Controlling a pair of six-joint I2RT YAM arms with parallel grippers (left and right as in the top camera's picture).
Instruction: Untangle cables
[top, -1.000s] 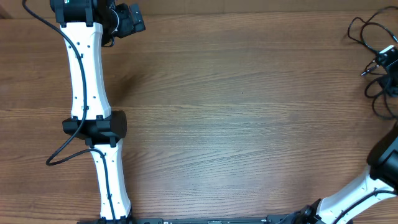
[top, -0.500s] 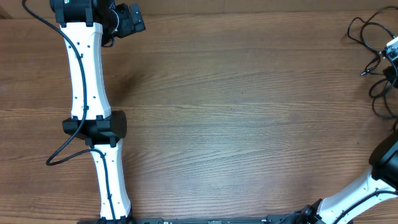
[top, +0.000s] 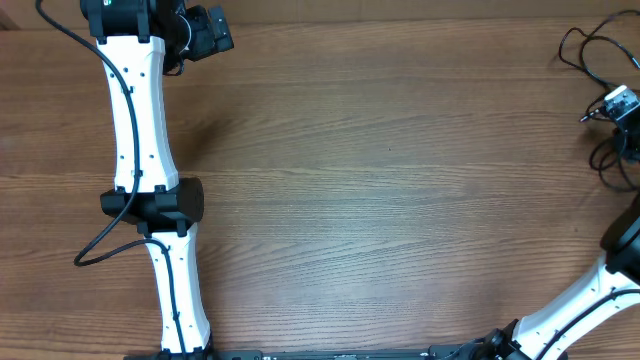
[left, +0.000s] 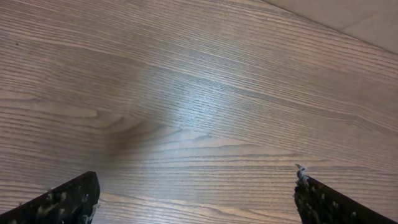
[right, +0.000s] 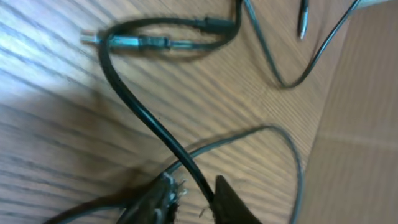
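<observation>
Right wrist: cables (right: 134, 106) between fingers of right claw (right: 194, 198).

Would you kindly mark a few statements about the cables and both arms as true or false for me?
1. One of the cables runs between the right jaws, which stand close on either side of it. True.
2. The cables lie in the middle of the table. False: they lie at its far right edge, by the right arm.
3. The left jaws stand wide open with nothing between them. True.
4. The left arm reaches in among the cables. False: it is at the opposite side, over bare wood.
</observation>
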